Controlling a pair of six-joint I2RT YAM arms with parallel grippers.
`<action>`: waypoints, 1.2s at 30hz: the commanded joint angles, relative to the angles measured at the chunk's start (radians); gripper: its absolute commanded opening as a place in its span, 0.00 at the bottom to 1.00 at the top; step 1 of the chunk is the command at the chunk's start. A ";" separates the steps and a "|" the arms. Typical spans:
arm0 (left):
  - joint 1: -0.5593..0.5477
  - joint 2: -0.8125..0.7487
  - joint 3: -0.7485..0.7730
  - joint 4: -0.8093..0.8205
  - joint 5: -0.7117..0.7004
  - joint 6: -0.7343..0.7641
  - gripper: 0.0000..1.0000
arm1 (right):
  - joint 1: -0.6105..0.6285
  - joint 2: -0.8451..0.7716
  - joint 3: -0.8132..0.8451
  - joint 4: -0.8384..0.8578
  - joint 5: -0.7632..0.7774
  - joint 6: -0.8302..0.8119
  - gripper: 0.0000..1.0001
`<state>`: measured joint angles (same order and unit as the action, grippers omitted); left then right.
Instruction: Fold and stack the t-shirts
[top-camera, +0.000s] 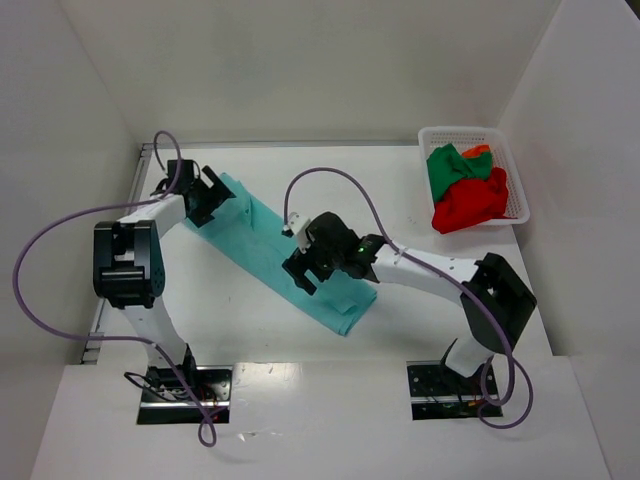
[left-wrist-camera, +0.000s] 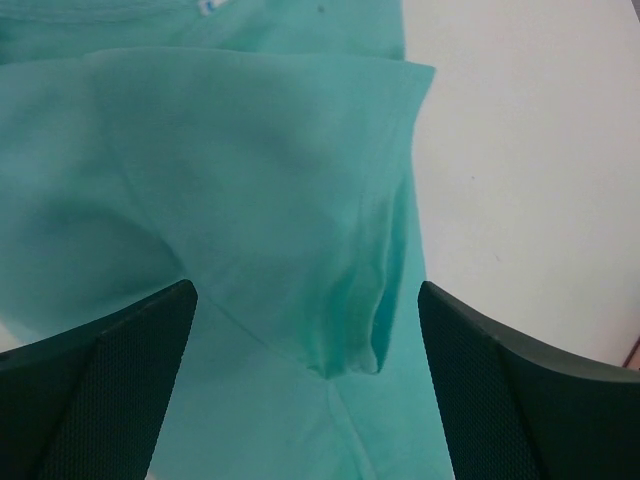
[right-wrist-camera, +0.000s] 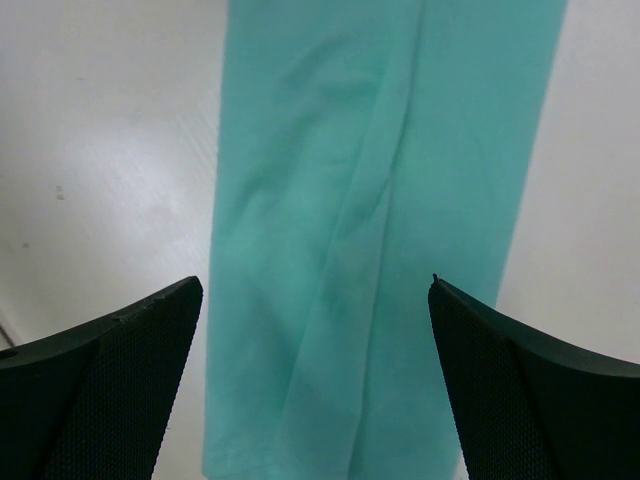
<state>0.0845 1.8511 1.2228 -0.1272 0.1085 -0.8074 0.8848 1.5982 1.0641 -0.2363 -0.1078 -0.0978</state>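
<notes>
Jaws: left gripper and right gripper both spread wide, gripping nothing.
Teal t-shirt: long folded strip on table, beneath both grippers.
Other t-shirts: heaped in basket, far right.

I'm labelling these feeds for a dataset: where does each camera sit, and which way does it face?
Top external: above and behind the bases, looking down on table, teal shirt, basket; left arm and right arm show.
Left wrist: on that arm, looking down at the teal shirt past the open left end effector.
Right wrist: on that arm, looking down at the teal shirt past the open right end effector.
Shared: all three show the teal shirt on the table.
</notes>
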 joint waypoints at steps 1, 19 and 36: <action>-0.037 0.036 0.055 0.014 -0.018 0.016 0.99 | -0.024 0.015 0.000 0.012 0.074 -0.002 0.99; -0.037 0.177 0.159 -0.098 -0.142 -0.033 0.99 | -0.024 0.132 0.022 -0.021 0.043 -0.029 0.99; -0.162 0.456 0.541 -0.239 -0.124 0.125 0.99 | -0.024 0.141 0.013 -0.012 -0.055 0.020 0.99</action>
<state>-0.0235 2.2368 1.7210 -0.2874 -0.0479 -0.7429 0.8600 1.7267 1.0645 -0.2764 -0.1223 -0.0944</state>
